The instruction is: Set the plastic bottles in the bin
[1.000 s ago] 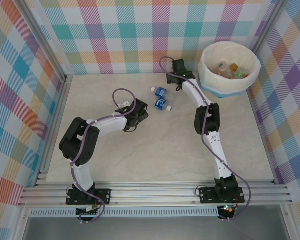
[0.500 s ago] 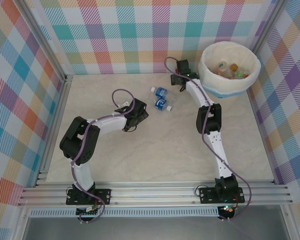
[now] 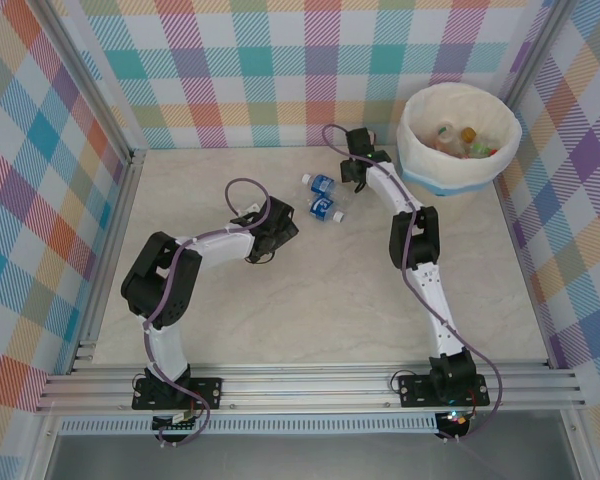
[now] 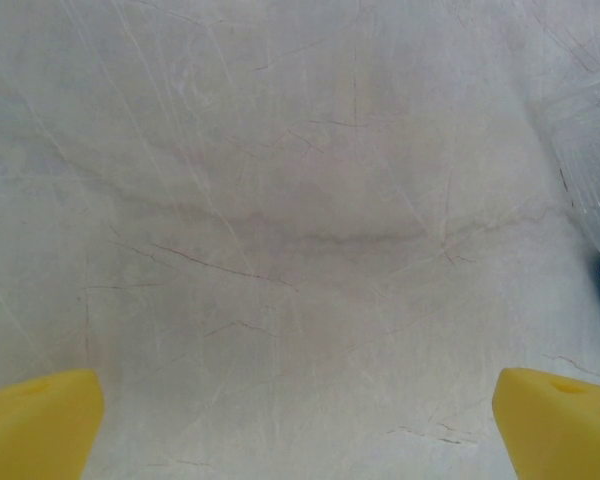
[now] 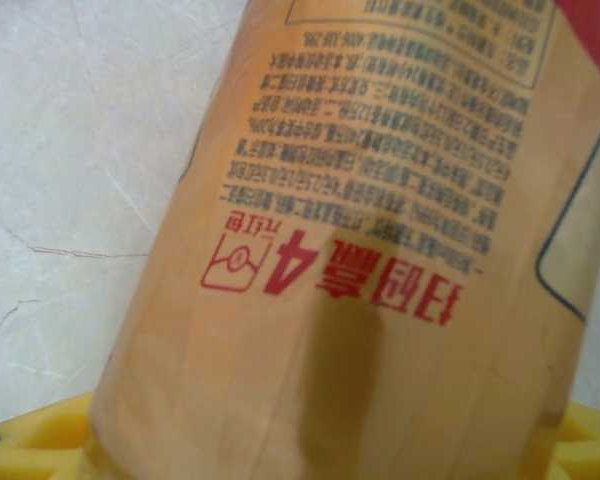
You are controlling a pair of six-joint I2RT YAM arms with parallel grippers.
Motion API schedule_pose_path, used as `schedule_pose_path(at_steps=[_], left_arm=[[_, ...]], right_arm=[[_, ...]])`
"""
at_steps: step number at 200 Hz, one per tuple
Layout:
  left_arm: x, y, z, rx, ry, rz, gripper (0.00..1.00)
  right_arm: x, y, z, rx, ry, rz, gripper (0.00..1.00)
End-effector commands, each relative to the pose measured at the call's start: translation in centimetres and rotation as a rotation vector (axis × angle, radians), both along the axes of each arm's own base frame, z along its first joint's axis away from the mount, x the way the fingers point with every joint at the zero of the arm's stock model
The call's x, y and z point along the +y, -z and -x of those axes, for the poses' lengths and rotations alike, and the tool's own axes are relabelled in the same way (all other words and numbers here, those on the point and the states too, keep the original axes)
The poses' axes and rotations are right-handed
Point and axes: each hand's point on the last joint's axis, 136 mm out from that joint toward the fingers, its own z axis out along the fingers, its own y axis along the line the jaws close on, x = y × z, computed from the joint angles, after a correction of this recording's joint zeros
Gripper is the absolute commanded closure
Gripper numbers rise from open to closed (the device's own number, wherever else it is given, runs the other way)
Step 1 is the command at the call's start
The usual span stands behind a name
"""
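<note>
Right pincer (image 3: 355,172) | just clenched on orange-label bottle (image 5: 360,250), ready for bin (image 3: 460,178) | left pincer (image 4: 300,425) released | two blue-label bottles (image 3: 321,208) on worktop (image 3: 280,290)

The table (image 4: 280,250) is smooth pale stone-look, faintly veined, with a dull sheen. The bin (image 3: 412,150) has a soft, matt, crinkled cream liner. Left of the bin, the blue-labelled bottles (image 3: 322,186) are clear glossy plastic. The tan bottle (image 5: 360,250) wears a matt printed label. The pads (image 4: 40,420) look like matt yellow foam. The rails (image 3: 310,385) are brushed metal.
</note>
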Motion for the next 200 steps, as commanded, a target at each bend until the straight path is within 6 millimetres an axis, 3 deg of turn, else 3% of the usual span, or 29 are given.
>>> schedule_pose_path(at_steps=[1,29,44,84,100,123,143,167,182,200], left_arm=[[-0.4,-1.6,-0.5,-0.032,0.026,0.040,0.00],[-1.1,-2.1,-0.2,-0.036,0.066,0.072,0.00],[-1.4,-2.3,0.1,-0.043,0.078,0.090,0.00],[-2.1,-3.5,0.9,-0.077,0.124,0.149,0.00],[-2.9,-4.3,1.1,-0.100,0.166,0.182,0.00],[-4.0,-5.3,1.1,-0.123,0.213,0.220,0.00],[-4.6,-5.6,1.1,-0.132,0.232,0.237,0.00],[-4.8,-5.4,1.2,-0.131,0.234,0.245,0.00],[-4.8,-5.4,1.3,-0.130,0.228,0.250,0.00],[-4.8,-5.5,1.3,-0.134,0.226,0.254,0.00]], right_arm=[[1.2,-5.5,0.1,-0.075,-0.037,-0.063,0.49],[2.9,-11.8,1.4,-0.197,-0.114,-0.131,0.52],[3.5,-15.8,3.3,-0.266,-0.158,-0.164,0.53],[4.4,-25.2,11.2,-0.332,-0.314,-0.295,0.52],[3.2,-29.0,14.2,-0.378,-0.336,-0.318,0.52],[-1.1,-33.1,16.8,-0.428,-0.266,-0.322,0.52],[-6.5,-34.2,17.6,-0.457,-0.113,-0.293,0.51],[-12.0,-33.4,18.2,-0.422,0.045,-0.342,0.51],[-13.4,-32.3,18.1,-0.383,0.080,-0.371,0.51],[-12.8,-31.3,17.3,-0.345,0.051,-0.394,0.46]])
